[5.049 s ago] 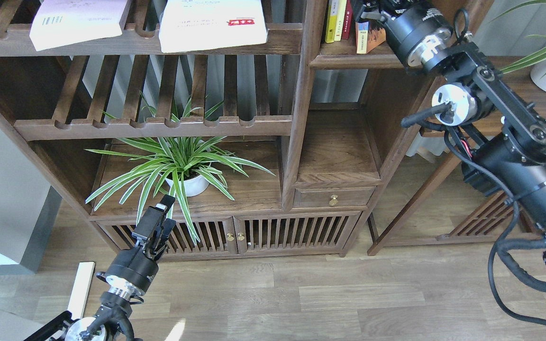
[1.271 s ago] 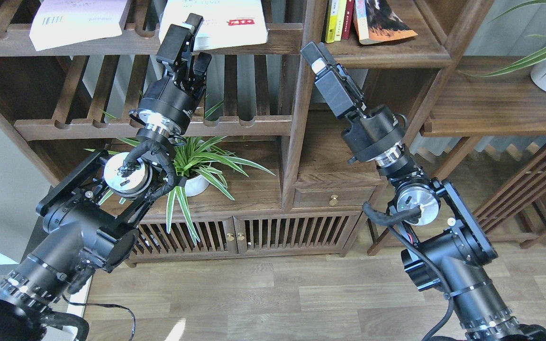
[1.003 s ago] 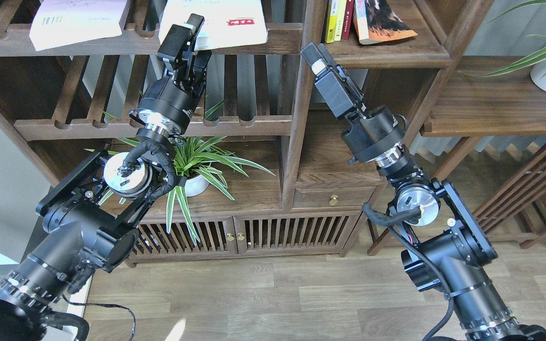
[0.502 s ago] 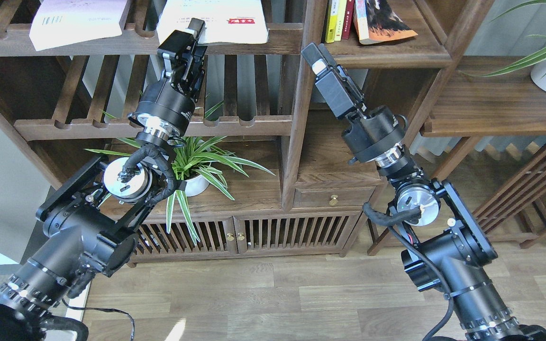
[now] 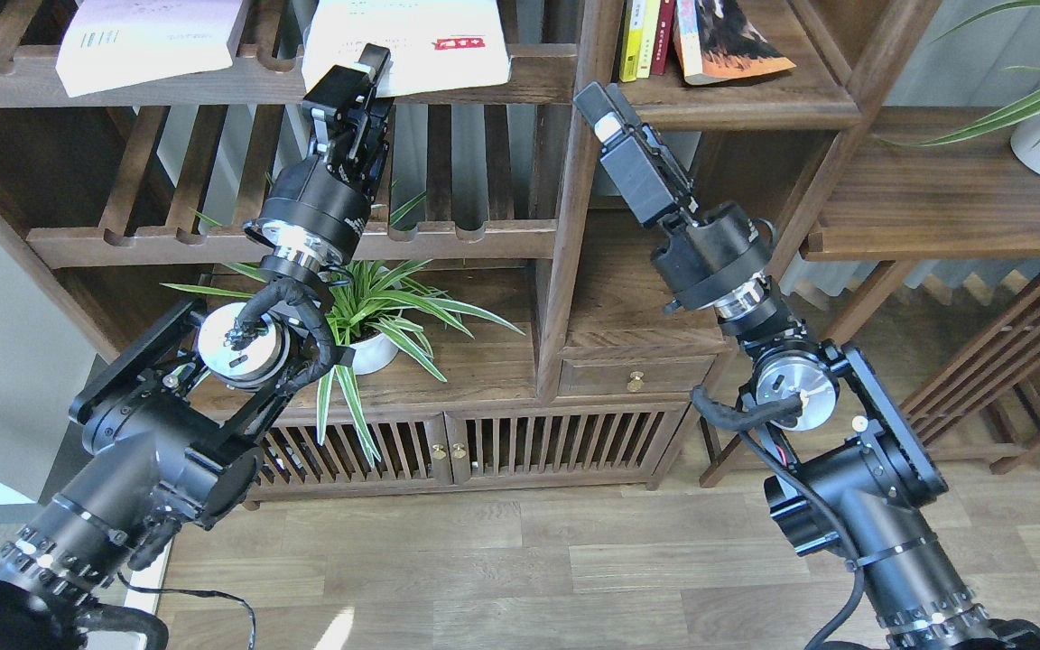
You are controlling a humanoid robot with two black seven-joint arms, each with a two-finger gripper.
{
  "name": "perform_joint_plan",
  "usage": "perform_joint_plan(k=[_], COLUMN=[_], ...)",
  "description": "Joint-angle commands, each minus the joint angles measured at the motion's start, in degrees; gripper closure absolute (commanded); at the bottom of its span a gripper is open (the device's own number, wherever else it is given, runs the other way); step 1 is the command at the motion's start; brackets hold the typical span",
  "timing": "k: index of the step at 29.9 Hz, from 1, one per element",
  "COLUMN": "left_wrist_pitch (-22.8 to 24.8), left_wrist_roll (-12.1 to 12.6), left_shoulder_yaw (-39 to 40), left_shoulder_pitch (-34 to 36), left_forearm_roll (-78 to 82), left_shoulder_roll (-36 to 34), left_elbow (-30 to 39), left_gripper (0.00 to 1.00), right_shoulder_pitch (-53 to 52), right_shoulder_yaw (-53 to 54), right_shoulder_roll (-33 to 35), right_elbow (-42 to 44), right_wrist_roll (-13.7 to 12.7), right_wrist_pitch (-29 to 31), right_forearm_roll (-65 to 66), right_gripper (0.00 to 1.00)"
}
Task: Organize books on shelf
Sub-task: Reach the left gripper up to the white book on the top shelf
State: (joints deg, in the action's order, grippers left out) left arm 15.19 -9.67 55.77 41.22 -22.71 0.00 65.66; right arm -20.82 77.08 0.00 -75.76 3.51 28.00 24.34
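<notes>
Apparently the left gripper (image 5: 359, 77) pinches the white book (image 5: 407, 41).

**Two black arms, silver at the joints**

Both arms (image 5: 150, 460) (image 5: 854, 487) were matte black, built of thick round segments. Bright silver discs capped the joints, ribbed black cables looped beside them, and each boxy pincer (image 5: 350, 83) (image 5: 606, 113) showed a white patch.

At the upper left of the frame lies a pale pink-white book (image 5: 152, 41) with a barcode. Right of it, the white book (image 5: 404, 41) bears a red label. At the top centre-right, the red-orange picture-cover book (image 5: 728, 41) sits on the dark brown shelf (image 5: 755, 97). Lower centre-left, a green-and-white striped plant (image 5: 366, 307) fills a white pot (image 5: 366, 350).
</notes>
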Motion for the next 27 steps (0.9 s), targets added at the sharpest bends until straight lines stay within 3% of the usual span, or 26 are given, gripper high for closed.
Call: perform_joint_plan(k=[1,12,21,27], left_wrist_pitch=[-1.47,-2.53,-1.22,-0.95], left_wrist_roll=[0.0,0.0,-0.09,-0.18], left_shoulder_yaw=[0.3,1.53,1.79,2.15], left_shoulder_pitch=[0.09,0.09,0.0,-0.09], left_forearm_roll=[-0.49,-0.58,-0.67,-0.67], left_shoulder_roll=[0.0,0.0,0.0,0.0], left_elbow=[-0.01,0.08,0.25,0.6], left_gripper=[0.57,0.58,0.71,0.73], right_shoulder_pitch=[-0.1,-0.1,-0.01,-0.01], right_shoulder_yaw=[0.0,0.0,0.0,0.0], right_shoulder_roll=[0.0,0.0,0.0,0.0], right_elbow=[0.0,0.0,0.0,0.0], right_wrist_roll=[0.0,0.0,0.0,0.0], right_wrist_pitch=[0.0,0.0,0.0,0.0], right_forearm_roll=[0.0,0.0,0.0,0.0], right_gripper=[0.38,0.38,0.38,0.38])
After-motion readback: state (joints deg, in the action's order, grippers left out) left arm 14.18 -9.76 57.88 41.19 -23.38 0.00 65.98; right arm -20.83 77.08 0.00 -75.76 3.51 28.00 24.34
